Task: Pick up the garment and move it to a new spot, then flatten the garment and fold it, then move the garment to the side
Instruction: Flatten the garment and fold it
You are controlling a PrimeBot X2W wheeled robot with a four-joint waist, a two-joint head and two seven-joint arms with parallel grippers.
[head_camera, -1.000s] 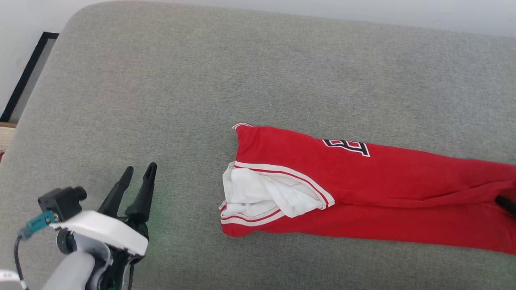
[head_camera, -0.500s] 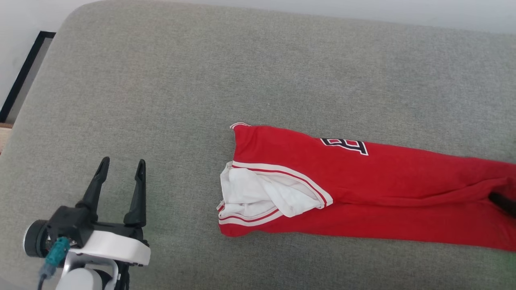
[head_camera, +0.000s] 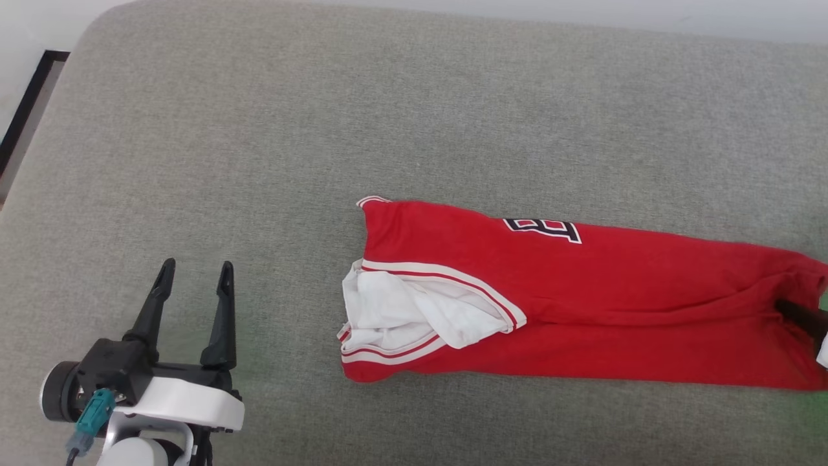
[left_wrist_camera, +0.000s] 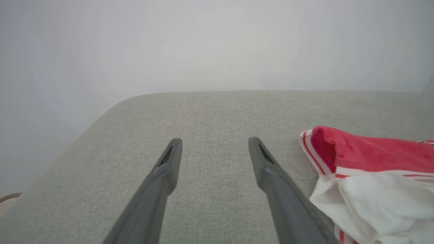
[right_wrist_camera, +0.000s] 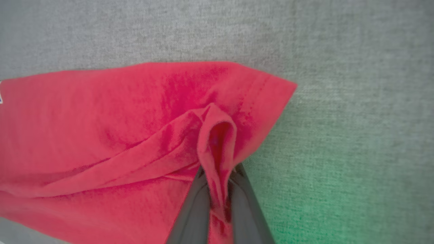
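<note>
I count one garment (head_camera: 582, 304), red with white trim. Two claws in all: the left claw (head_camera: 194, 266) and the right claw (right_wrist_camera: 219, 173). One grey cushion (head_camera: 388, 116) lies under the lot.

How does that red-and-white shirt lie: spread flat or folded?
Folded into a long narrow strip: the red-and-white fabric shirt shows its white inside bunched at its end.
</note>
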